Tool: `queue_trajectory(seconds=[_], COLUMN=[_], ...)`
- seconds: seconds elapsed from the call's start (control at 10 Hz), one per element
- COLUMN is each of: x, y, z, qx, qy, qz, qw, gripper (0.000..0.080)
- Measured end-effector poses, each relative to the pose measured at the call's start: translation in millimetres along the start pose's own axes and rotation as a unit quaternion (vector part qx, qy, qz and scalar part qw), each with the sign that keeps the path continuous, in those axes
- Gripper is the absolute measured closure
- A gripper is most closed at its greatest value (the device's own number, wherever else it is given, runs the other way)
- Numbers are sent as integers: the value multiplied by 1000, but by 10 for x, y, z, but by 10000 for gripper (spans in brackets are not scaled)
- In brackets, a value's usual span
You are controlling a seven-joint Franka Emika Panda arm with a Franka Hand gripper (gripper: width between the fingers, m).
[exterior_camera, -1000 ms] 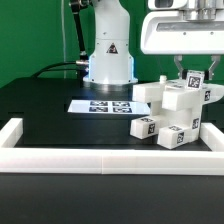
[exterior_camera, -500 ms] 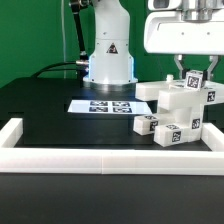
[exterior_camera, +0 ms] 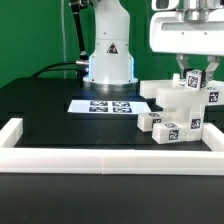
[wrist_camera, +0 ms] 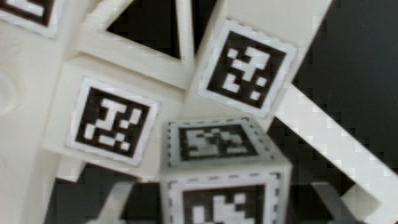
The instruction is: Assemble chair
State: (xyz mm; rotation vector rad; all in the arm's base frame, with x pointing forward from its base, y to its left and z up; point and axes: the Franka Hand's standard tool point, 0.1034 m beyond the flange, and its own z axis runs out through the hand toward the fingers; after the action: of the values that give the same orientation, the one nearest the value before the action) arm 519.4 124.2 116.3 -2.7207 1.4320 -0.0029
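The chair (exterior_camera: 180, 105) is a cluster of white blocky parts with black-and-white tags, standing at the exterior view's right against the rail. My gripper (exterior_camera: 191, 72) comes down from above and is shut on a small tagged block (exterior_camera: 194, 81) at the top of the cluster. Two low tagged pieces (exterior_camera: 160, 126) lie at its front. In the wrist view my gripper (wrist_camera: 222, 202) holds the tagged block (wrist_camera: 222, 205) between its fingers (wrist_camera: 118, 196), and tagged panels (wrist_camera: 107, 120) of the chair fill the picture beyond.
The marker board (exterior_camera: 101, 105) lies flat on the black table, to the exterior view's left of the chair. A low white border rail (exterior_camera: 100, 157) runs along the front and both sides. The arm's white base (exterior_camera: 107, 55) stands at the back.
My gripper has turned in place, and the whole cluster of chair parts has turned with it.
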Motion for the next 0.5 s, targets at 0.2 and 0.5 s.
queue_trajectory(seconds=[0.2, 0.5], x=[-1, -25], y=[1, -11], z=[2, -6], qx=[0, 0], qy=[0, 0], qz=[-7, -62], qw=[1000, 998], gripper=[445, 170])
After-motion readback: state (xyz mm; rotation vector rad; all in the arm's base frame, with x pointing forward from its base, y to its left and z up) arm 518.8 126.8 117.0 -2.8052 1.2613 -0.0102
